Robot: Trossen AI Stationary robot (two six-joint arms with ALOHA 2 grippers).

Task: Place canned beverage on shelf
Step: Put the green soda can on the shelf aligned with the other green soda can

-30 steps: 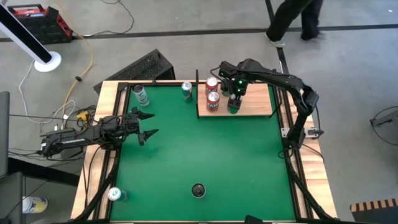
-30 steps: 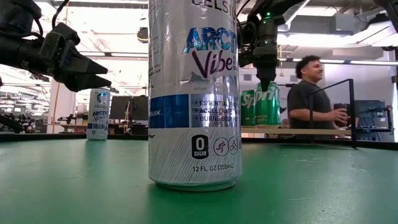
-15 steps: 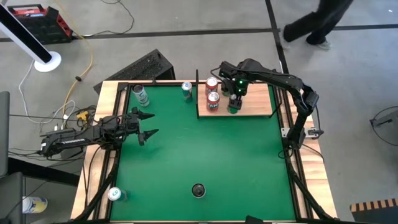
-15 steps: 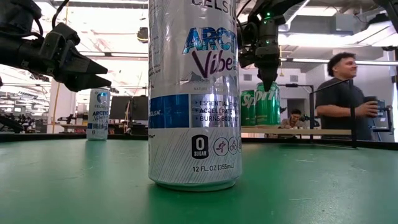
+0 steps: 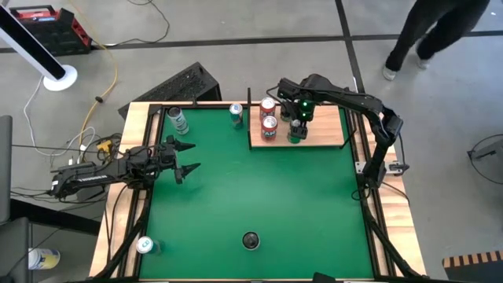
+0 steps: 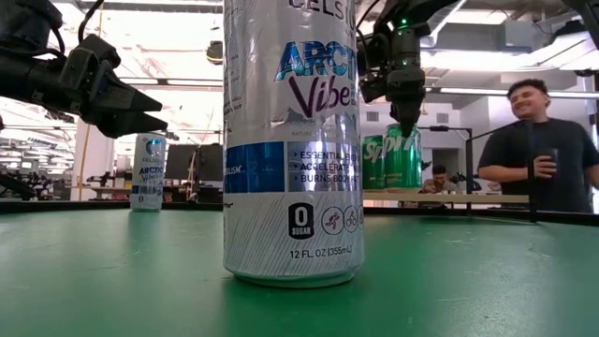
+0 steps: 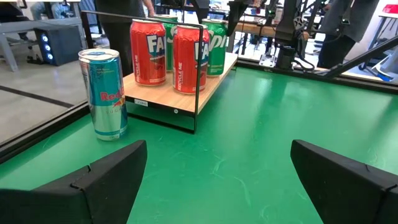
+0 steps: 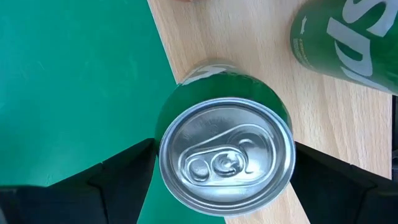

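Green can (image 8: pixel 227 152) stands on the shelf (image 5: pixel 322 132) between the wide-spread right gripper (image 5: pixel 296 119) fingers, released; next, lift clear.

Four cans stand on the shelf (image 5: pixel 322 130): two red cans (image 5: pixel 269 128), two green cans (image 7: pixel 215 38). Four more cans sit on the tabletop (image 5: pixel 259 189). One person (image 6: pixel 538 150) stands at three o'clock.

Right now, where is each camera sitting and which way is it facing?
High: overhead, looking down; both arms, shelf.
Low: table height, level; silver can close, right gripper above Sprite cans.
Left wrist: forward past open left gripper toward shelf.
Right wrist: straight down; open fingers flank green can.
Shared: shelf cans.
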